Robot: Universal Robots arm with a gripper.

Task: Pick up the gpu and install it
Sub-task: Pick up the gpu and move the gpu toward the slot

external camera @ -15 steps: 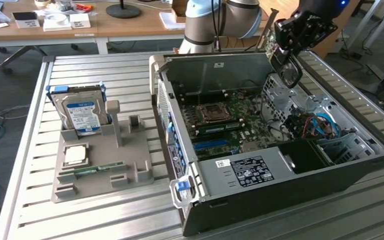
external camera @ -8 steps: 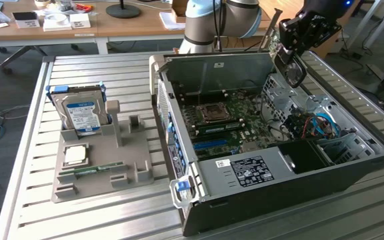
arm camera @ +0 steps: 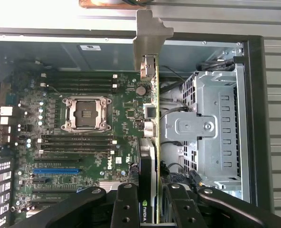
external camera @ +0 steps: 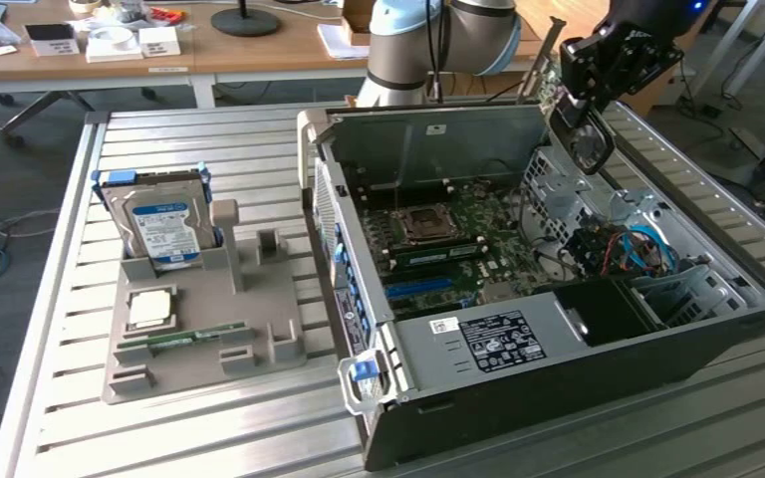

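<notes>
Gpu [external camera: 590, 142] up in the air, and my claw [external camera: 580, 98] is pinching it, one finger on each face of the card (edge-on from the wrist, it is hardly more than a line). It hangs over the open computer case [external camera: 701, 329], above the rear corner toward the exterior view's right, clear of the motherboard [external camera: 462, 249].

From the wrist view, the gpu [arm camera: 149, 159] shows a thin green board edge. A black cooler bulges on one face close to my fingers [arm camera: 126, 206], and a pale metal end bracket [arm camera: 149, 33] sits at the far end. Behind it lie the motherboard's square processor socket [arm camera: 86, 114], a blue slot [arm camera: 57, 170] and the metal drive cage [arm camera: 207, 128].

From outside, the cooler's dark rounded face is turned toward the camera. Over at the exterior view's left, on the slatted worktop [external camera: 223, 139], a grey holder [external camera: 263, 329] carries a blue-labelled hard drive [external camera: 163, 224] standing upright and a RAM stick [external camera: 183, 337] lying flat.
</notes>
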